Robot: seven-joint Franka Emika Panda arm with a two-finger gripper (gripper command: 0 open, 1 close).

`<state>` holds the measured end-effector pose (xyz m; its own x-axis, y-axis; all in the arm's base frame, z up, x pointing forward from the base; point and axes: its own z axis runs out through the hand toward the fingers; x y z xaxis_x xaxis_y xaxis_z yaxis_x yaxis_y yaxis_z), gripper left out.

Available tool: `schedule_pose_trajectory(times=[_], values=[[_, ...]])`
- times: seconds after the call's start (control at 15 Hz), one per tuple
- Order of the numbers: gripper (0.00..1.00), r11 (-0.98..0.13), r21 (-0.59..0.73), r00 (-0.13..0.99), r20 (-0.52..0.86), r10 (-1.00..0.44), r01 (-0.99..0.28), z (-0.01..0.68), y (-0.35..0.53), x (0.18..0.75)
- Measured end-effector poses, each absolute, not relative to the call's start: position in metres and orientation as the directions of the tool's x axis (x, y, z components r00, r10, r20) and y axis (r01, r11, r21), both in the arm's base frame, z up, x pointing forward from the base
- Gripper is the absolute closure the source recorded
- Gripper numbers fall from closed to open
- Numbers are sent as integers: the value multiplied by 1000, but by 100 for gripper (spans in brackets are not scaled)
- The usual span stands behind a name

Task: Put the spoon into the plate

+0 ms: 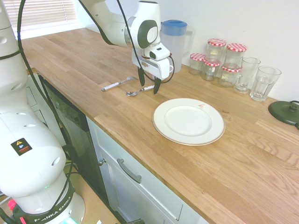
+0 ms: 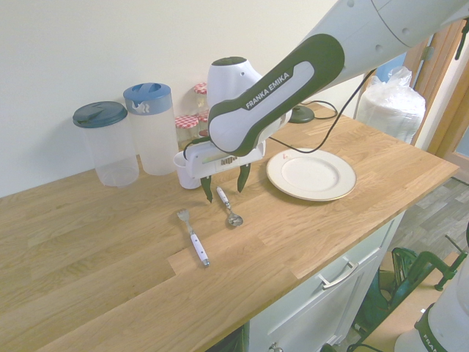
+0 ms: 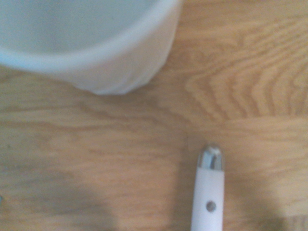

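Oak-plank worktop [image 1: 243,163] over pale cabinet fronts, white wall behind. Large round cream-white plate [image 1: 188,121] lies empty. Small white-handled silver spoon [image 1: 139,90] lies on the wood beside it, apart, directly under the gripper [image 1: 148,84], fingers spread, grasping nothing. A fork [image 1: 117,83] lies nearby. Farther back: lidded plastic jugs [image 2: 152,128], red-checked-lid jars [image 1: 219,60], clear glasses [image 1: 264,82], contents indiscernible

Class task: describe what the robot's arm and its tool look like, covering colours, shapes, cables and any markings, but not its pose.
The arm has glossy white rounded shells with dark grey to black panels at the joints, one printed FRANKA EMIKA in white. Black cables loop along it. Its tool is a white boxy block with two thin dark fingers. On the lower body a small black sticker carries a yellow warning triangle.
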<state>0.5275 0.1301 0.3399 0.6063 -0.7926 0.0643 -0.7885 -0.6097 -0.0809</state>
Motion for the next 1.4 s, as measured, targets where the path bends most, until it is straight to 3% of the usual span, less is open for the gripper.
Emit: schedule_pose_trajectory(times=[1.4], values=[[100, -594, -67, 590, 67, -804, -802, 331, 134, 527]])
